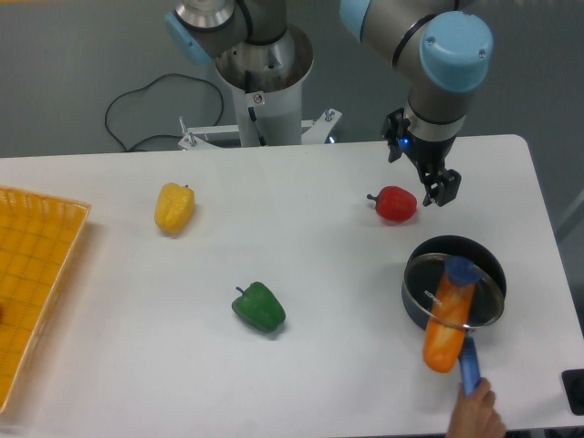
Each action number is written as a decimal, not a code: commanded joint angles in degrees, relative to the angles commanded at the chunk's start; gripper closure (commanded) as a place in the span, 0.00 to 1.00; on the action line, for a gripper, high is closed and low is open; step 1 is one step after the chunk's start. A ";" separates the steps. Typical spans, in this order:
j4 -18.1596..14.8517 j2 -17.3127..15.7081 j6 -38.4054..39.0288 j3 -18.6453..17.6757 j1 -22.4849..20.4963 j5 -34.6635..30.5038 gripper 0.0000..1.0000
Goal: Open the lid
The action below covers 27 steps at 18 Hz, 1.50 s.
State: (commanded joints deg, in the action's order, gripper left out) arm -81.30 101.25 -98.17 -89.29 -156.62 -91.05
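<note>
The lid (422,286), a clear glass disc with a thin metal rim and a blue knob (461,270), lies on the dark saucepan (456,246) at the right of the table, sitting slightly toward the front. An orange object (444,330) lies across the lid and over the pan's blue handle (469,367). My gripper (440,193) hangs above the table just behind the pan, next to the red pepper (395,203). Its fingers are apart and hold nothing.
A person's hand (475,416) is at the end of the pan handle at the front edge. A green pepper (259,307) lies mid-table and a yellow pepper (173,207) further left. An orange basket (36,274) stands at the left edge.
</note>
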 joint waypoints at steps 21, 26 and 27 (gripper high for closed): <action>2.01 -2.11 0.09 -3.34 -3.96 7.03 0.00; 1.94 -2.28 -2.79 -3.34 -6.32 6.85 0.00; 1.59 -2.46 -6.29 -3.34 -7.37 6.86 0.00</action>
State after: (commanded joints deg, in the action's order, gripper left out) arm -79.71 98.79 -104.47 -92.64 -163.99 -84.20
